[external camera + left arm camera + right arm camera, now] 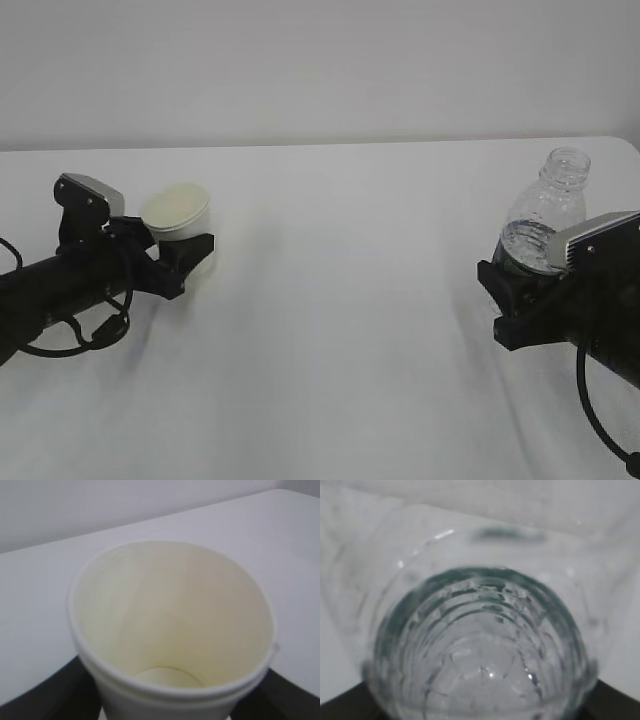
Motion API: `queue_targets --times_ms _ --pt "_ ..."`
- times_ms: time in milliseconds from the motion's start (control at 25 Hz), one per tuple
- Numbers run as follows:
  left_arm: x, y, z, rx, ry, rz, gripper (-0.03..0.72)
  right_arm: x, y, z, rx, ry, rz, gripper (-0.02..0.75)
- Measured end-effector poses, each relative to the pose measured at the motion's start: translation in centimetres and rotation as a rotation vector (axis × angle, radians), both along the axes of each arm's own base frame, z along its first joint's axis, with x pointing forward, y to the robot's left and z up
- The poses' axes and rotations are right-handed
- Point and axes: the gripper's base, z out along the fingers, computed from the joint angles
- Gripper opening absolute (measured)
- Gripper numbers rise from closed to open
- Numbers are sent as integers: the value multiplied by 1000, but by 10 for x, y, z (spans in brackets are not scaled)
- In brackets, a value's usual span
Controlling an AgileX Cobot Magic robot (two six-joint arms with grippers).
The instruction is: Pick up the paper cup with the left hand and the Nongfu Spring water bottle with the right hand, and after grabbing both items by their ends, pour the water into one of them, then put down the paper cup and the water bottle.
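On the white table (340, 300), left pincer (185, 250) clamps the paper cup (176, 208) (empty), right pincer (520, 290) the Nongfu Spring water bottle (545, 215).

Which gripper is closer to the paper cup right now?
Left. The left gripper has its jaws around the paper cup at the left of the table. The right gripper is far across on the right, with the water bottle between its jaws.
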Motion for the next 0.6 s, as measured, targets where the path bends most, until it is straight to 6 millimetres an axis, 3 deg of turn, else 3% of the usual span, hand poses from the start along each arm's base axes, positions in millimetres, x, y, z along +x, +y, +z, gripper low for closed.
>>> queue_targets --times_ms 200,600 --pt "-10 -13 -2 -22 45 -137 484 0 0 0 -3 -1 1 450" --pt "-36 -63 1 -2 46 -385 483 0 0 0 -7 -2 6 450"
